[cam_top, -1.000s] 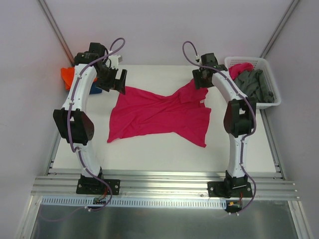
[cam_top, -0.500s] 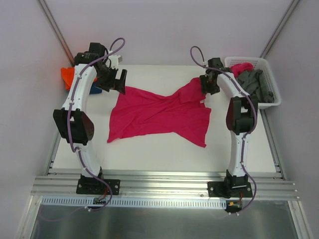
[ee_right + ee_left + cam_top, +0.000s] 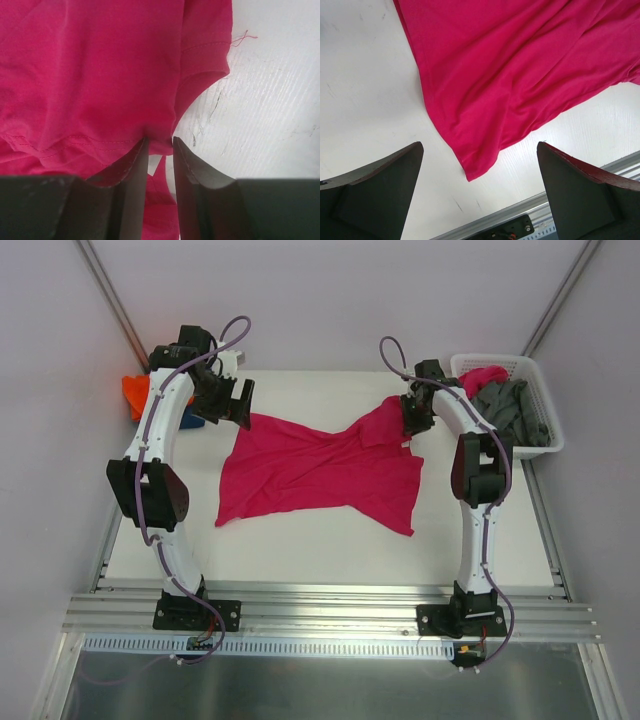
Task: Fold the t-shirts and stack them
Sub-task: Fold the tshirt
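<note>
Right gripper (image 3: 160, 143): fingers nearly together, apparently nipping hem of large magenta-pink cloth t-shirt (image 3: 75, 75) between tips. Step: spreading flat. Next: firm pinch, draw outward.

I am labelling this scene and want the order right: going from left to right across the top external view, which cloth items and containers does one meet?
orange t-shirt → magenta t-shirt → white basket, with grey t-shirts inside it

White arms (image 3: 180, 562), black joints (image 3: 148, 490), purple cables (image 3: 240, 319)
</note>
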Available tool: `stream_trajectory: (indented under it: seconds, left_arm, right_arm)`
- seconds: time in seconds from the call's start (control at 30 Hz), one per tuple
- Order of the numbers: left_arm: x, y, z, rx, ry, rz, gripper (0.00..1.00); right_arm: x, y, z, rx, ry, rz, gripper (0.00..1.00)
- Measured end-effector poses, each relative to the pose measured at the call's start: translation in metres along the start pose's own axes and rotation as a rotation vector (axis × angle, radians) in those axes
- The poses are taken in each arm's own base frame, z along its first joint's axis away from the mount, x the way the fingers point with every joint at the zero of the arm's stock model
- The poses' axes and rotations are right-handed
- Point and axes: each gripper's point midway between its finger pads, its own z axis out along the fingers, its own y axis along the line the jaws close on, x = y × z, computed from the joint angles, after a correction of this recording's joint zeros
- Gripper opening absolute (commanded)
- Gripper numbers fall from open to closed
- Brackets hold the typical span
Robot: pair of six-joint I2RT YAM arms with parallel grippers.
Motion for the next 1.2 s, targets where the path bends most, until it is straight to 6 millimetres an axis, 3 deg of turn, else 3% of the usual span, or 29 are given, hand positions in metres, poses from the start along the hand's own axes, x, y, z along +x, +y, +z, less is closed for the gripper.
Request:
stream_trajectory:
  seconds: [0.27,0.5,0.7,0.9,1.03,1.2]
  left_arm:
    - [-0.003,0.000,-0.002,-0.002,-0.009,0.003,0.99]
    - [-0.003,0.001,-0.002,-0.005,-0.008,0.010,0.99]
    - [-0.002,0.000,-0.001,-0.021,-0.002,0.030,0.99]
    - [-0.002,-0.003,0.001,-0.029,0.002,0.045,0.99]
    - [-0.002,-0.004,0.001,-0.036,0.006,0.053,0.99]
    - [-0.005,-0.005,0.001,-0.038,0.001,0.060,0.99]
  right_arm:
    - [0.000,0.000,0.000,-0.004,0.000,0.012,0.48]
    - [0.001,-0.002,0.004,-0.033,0.006,0.040,0.45]
    - [0.003,0.002,0.012,-0.081,0.017,0.062,0.37]
    - [0.004,0.006,0.014,-0.113,0.022,0.081,0.21]
    - [0.003,0.006,0.013,-0.115,0.020,0.090,0.00]
    - [0.003,0.006,0.013,-0.117,0.019,0.103,0.01]
